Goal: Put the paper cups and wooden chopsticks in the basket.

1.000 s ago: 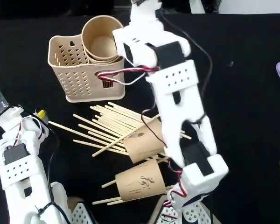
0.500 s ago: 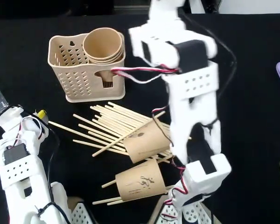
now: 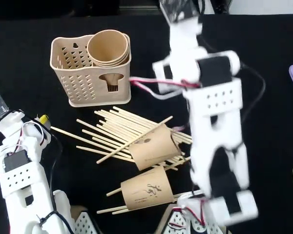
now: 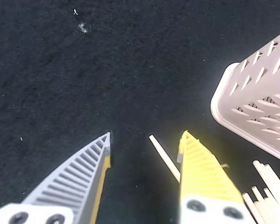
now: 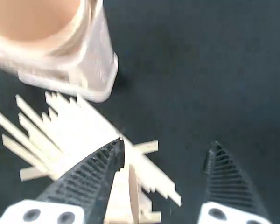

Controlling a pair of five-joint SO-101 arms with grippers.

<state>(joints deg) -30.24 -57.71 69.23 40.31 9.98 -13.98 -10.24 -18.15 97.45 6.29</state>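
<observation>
My left gripper [image 4: 146,135] and right gripper [image 5: 167,142] are spread, empty. The paper cup [image 3: 155,146] mid-frame looks light, crushable; I'd pinch its rim softly, the stiff wooden chopsticks [image 3: 118,123] mid-length.

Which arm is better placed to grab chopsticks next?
Probably right: the right gripper hangs open above the chopsticks, with the basket just beyond. The left gripper, also open, is at the pile's edge by a single chopstick end.
</observation>
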